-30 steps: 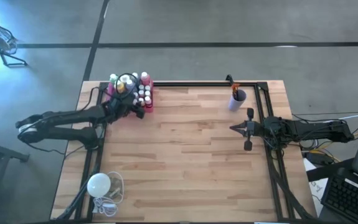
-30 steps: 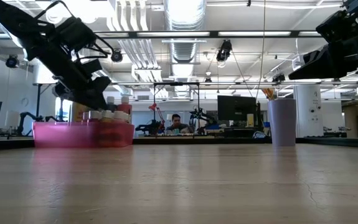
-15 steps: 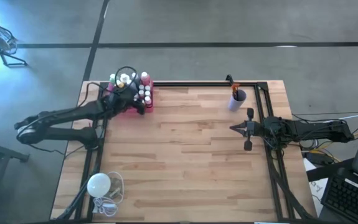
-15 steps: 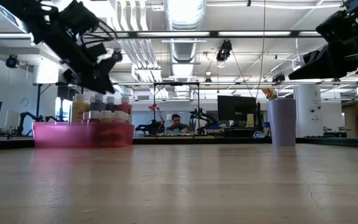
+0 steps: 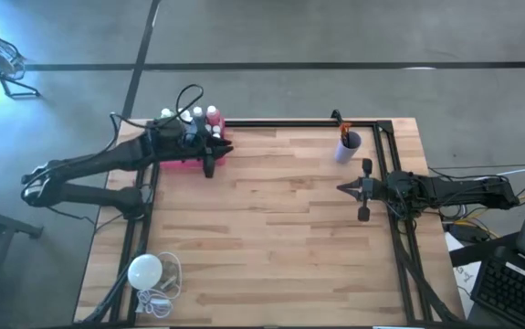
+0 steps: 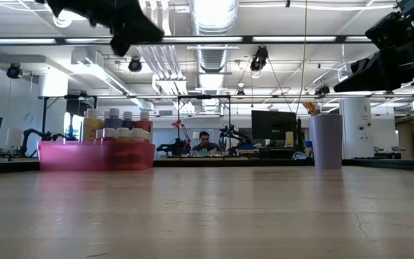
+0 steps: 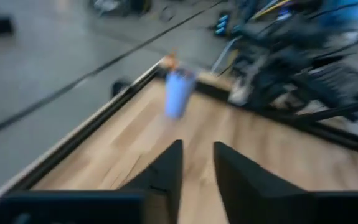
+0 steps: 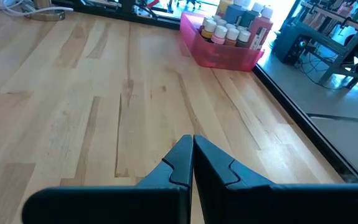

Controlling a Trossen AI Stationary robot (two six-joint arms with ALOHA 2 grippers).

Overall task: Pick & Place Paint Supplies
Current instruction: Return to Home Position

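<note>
Raised off translucent pink bin (image 6: 70, 155): left pincer (image 7: 197, 144), slightly spread | right pincer (image 8: 192, 138) pressed together | white-capped bottles (image 8: 228, 31) inside

You will find no readable text, label, brand, number or sign here: the white-capped paint bottles (image 8: 238, 25) in the pink plastic bin (image 8: 219, 55) show none.

left gripper (image 5: 211, 157): yours is lifted high, arm stretched forward, fingers slightly apart
right gripper (image 8: 193, 142): yours waits at right side, fingers pressed together
</note>
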